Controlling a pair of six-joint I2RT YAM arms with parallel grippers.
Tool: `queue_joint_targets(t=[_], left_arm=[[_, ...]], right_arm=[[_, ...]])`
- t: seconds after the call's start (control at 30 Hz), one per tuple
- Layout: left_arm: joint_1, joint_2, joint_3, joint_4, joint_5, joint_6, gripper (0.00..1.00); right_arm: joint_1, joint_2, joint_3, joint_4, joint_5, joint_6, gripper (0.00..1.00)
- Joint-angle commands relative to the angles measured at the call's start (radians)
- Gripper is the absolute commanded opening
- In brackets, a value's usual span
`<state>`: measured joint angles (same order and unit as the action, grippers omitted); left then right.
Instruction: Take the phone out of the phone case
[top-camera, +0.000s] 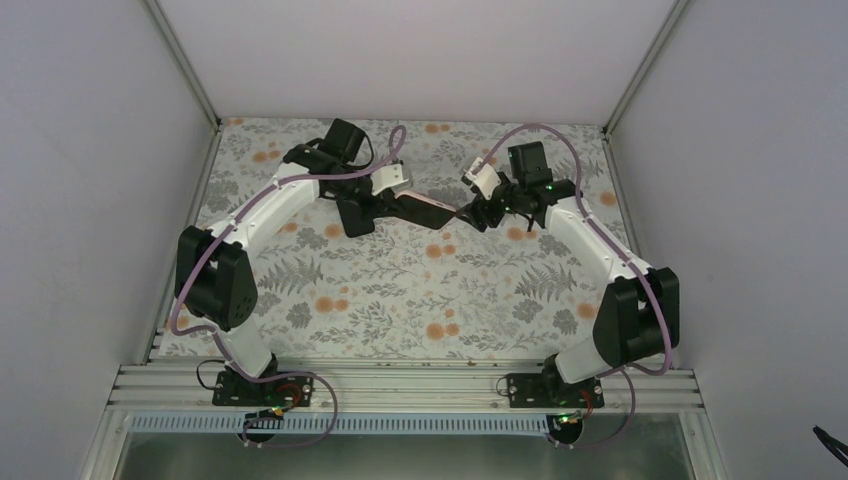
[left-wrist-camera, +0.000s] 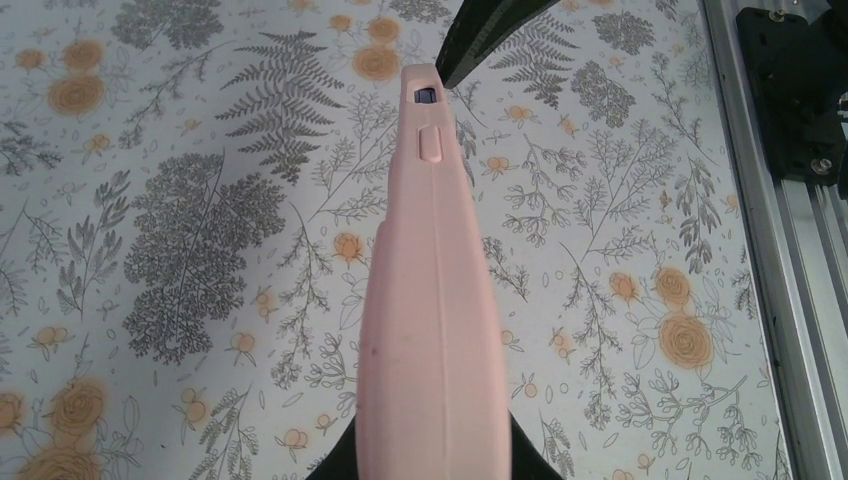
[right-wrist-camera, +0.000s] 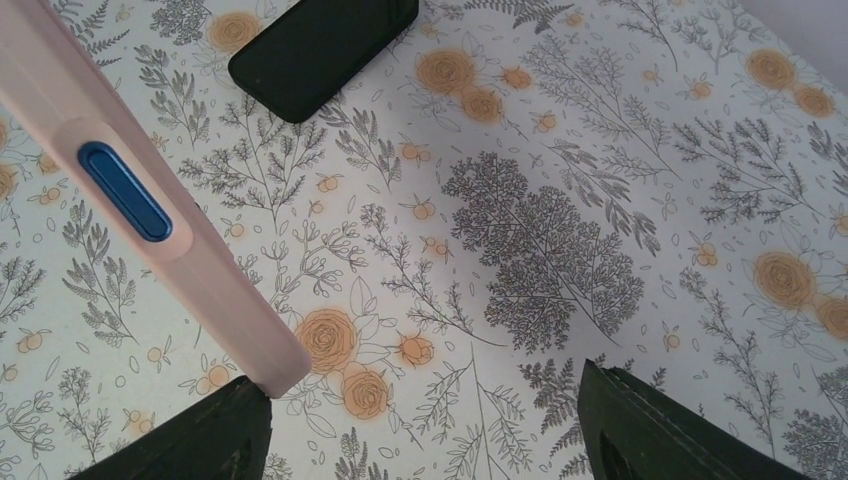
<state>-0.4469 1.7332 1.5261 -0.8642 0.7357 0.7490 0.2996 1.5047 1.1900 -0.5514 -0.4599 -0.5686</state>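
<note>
On table (top-camera: 400, 300), black slab; phone in case (left-wrist-camera: 432, 300) aloft

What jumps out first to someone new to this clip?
A pink phone case hangs above the table's far half, gripped by the left tool, its free end touching one finger of the open right tool. Beneath it spreads a busy tablecloth of grey ferns and orange flowers.

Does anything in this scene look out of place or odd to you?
Nothing spilled or damaged. The case hangs edge-on above the mat, clamped by the left gripper; a black slab lies flat nearby.
</note>
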Motion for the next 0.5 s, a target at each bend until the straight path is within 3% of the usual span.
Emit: queue_joint_targets(t=[0.0,0.47], left_arm=[[-0.022,-0.011,0.019,-0.043,0.064,0.04,0.02],[-0.032,-0.017,0.011,-0.063,0.073,0.082,0.02]], right_arm=[[-0.024,0.01,0.063,0.05,0.01,0.001,0.78],[-0.06,0.046,0.119,0.018,-0.001,-0.058,0.78]])
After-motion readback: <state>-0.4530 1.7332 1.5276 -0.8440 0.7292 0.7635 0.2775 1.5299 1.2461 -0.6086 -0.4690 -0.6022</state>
